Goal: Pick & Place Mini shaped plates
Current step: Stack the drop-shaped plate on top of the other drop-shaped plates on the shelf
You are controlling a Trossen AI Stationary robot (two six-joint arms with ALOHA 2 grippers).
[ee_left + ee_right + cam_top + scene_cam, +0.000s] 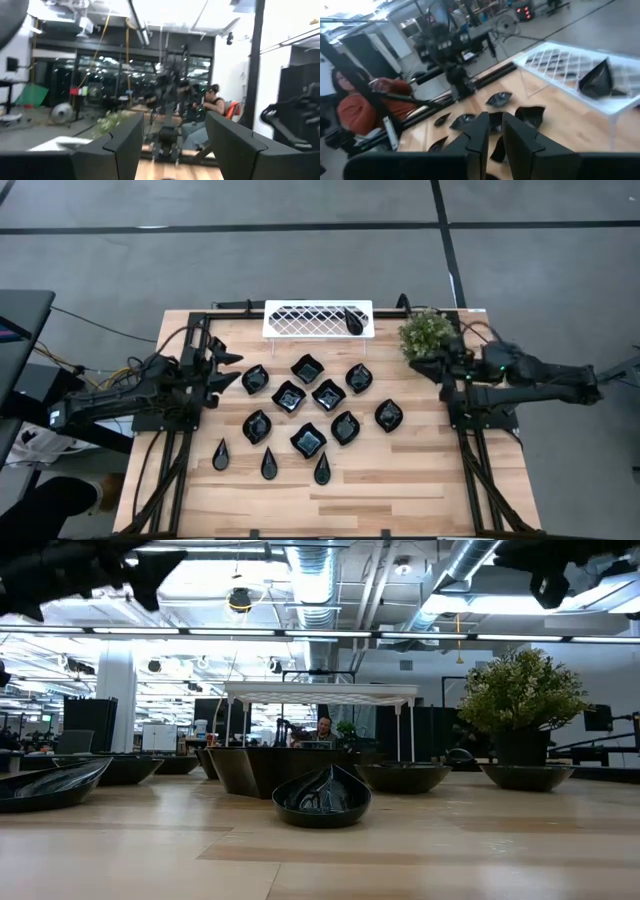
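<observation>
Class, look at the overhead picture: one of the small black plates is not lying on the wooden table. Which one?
The black plate on the white lattice tray, near its right end. Every other plate lies on the bare wood in front of the tray.

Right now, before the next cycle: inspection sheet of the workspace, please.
Surface: wooden table, dark rails along both sides.
Job's things: about thirteen black mini plates spread mid-table; one more lies on the white lattice tray at the far edge.
Clutter: potted plant at the far right corner.
Grippers: left gripper open, empty, at the left edge; right gripper narrowly parted, holding nothing, beside the plant.
Cables: bundles along the rails and off the left side.
Surroundings: seated people beyond the table.
</observation>
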